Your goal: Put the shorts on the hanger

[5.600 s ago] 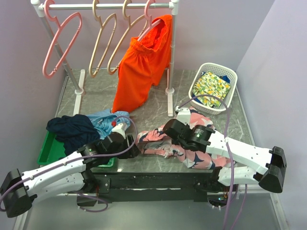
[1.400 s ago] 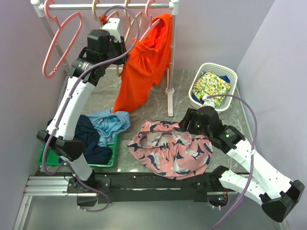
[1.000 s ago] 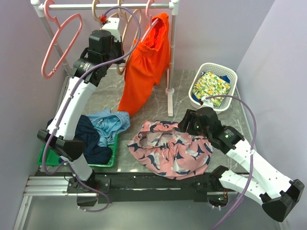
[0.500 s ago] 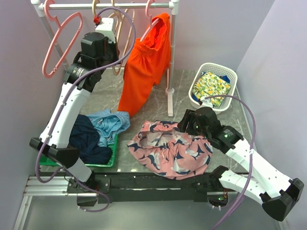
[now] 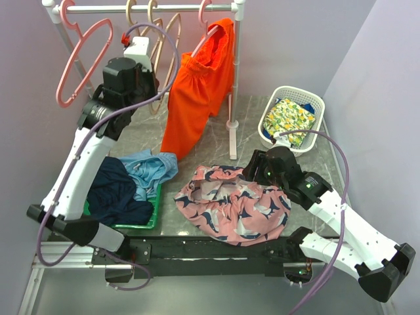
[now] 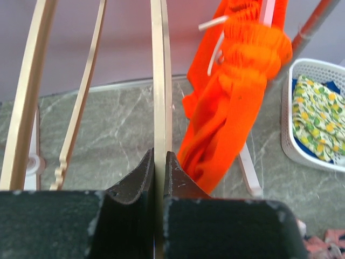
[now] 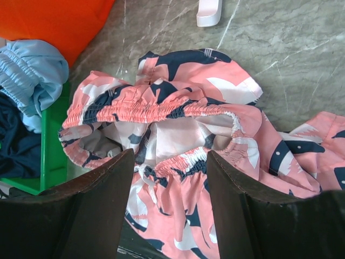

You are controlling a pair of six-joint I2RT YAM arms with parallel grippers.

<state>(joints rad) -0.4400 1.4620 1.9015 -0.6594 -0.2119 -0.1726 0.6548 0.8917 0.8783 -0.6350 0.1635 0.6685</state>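
At left, the left gripper has its fingers closed tight on a thin bar of the slim beige plastic hanger, up by the white garment rail. We judge the hanger rigid and light. At centre, the soft pink leaf-printed fabric shorts lie crumpled on the grey marble-look table — limp, light, likely to sag. The right gripper hovers over them, fingers spread wide, holding nothing. We advise taking hold at the gathered waistband, where the cloth bunches thickest.
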